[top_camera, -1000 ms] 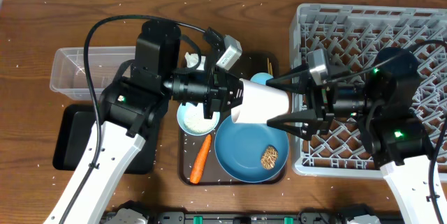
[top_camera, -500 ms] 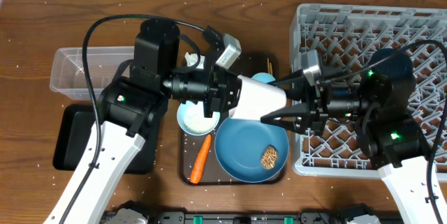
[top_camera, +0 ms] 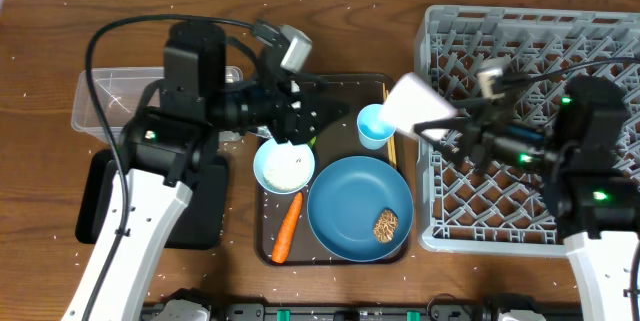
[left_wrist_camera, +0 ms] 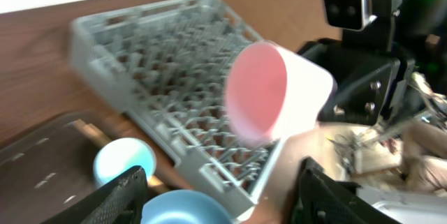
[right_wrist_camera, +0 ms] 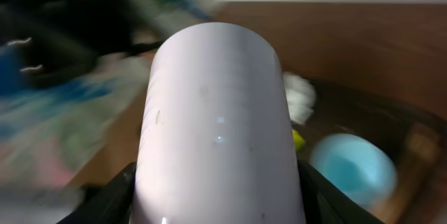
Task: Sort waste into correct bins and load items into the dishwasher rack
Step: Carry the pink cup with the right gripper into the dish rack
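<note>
The right arm's two-finger gripper (top_camera: 438, 119) is clamped on the small white cup with the pink inside (top_camera: 410, 101), a finger on either side of its wall; the cup is carried on its side in the air, over the left wall of the large square grey plastic dishwasher rack (top_camera: 540, 51); in the left wrist view its pink mouth faces the camera with the rack's lattice behind it; the left arm's gripper (top_camera: 325, 119) hangs over the brown serving tray (top_camera: 350, 89) with its fingers spread wide and nothing between them, apart from the cup; on the tray the small light-blue cup (top_camera: 375, 126) stands upright near the right edge, just beside the pair of wooden chopsticks (top_camera: 387, 93); the light-blue bowl (top_camera: 283, 166) with white rice grains in it sits to the left of the large blue plate (top_camera: 350, 206), which carries the small brown food lump (top_camera: 386, 224); the orange carrot (top_camera: 287, 229) lies on the tray between bowl and plate, below the bowl; a crumpled white tissue (right_wrist_camera: 300, 95) shows, blurred, in the right wrist view behind the held cup; the clear rectangular plastic tub (top_camera: 110, 101) and the shallow black rectangular tray (top_camera: 95, 206) sit at the left of the table, partly under the left arm.
</note>
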Controlling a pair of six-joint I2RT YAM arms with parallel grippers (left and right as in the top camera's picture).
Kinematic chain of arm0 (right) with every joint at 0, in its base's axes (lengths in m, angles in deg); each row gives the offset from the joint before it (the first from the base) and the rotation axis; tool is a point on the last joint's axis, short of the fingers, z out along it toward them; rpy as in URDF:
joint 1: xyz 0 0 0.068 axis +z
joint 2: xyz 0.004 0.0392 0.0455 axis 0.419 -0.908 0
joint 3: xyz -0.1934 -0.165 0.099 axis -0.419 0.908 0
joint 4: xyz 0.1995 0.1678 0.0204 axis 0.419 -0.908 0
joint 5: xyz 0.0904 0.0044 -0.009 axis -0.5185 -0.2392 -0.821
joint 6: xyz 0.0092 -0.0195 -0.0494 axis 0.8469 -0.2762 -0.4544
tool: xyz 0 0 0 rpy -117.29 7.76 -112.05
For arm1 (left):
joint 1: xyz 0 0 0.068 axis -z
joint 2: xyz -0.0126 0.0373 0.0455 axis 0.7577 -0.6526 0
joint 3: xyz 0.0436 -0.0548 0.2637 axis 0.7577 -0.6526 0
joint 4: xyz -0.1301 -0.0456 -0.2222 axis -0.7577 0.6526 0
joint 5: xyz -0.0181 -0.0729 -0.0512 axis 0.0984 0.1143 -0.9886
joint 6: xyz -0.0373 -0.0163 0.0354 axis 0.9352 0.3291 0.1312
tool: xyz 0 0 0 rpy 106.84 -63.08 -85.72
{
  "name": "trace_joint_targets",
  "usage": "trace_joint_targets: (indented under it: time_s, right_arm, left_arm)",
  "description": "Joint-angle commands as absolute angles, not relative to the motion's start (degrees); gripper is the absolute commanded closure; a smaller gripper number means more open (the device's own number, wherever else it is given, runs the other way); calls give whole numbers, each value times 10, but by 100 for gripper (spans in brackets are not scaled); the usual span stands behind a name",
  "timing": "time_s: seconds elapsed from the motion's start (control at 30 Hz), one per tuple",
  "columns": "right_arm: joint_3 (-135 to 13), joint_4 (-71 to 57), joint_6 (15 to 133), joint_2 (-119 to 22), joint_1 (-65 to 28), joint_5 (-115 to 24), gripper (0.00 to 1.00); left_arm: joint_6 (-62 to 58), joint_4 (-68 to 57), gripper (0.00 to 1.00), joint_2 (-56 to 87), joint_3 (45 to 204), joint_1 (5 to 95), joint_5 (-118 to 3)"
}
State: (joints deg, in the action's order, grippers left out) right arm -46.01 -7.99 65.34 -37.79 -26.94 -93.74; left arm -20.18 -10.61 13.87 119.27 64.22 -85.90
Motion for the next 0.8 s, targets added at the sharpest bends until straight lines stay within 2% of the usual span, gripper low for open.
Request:
trace_joint_targets:
  time_s: [0.0, 0.17, 0.43, 0.77]
  right_arm:
    - [-466, -127, 653, -361, -336, -809, 72]
    - [-467, -196, 697, -341, -436, -667, 76]
    - [-467, -242, 765, -332, -570, -454, 72]
    - [-467, -243, 891, -373, -685, -405, 70]
  left_arm:
    - [-207, -93, 29, 142, 1197, 624, -828]
    - [-207, -78, 29, 142, 1197, 618, -828]
    - [-207, -77, 29, 142, 1197, 618, -828]
    - [-207, -64, 29, 142, 1196, 618, -828]
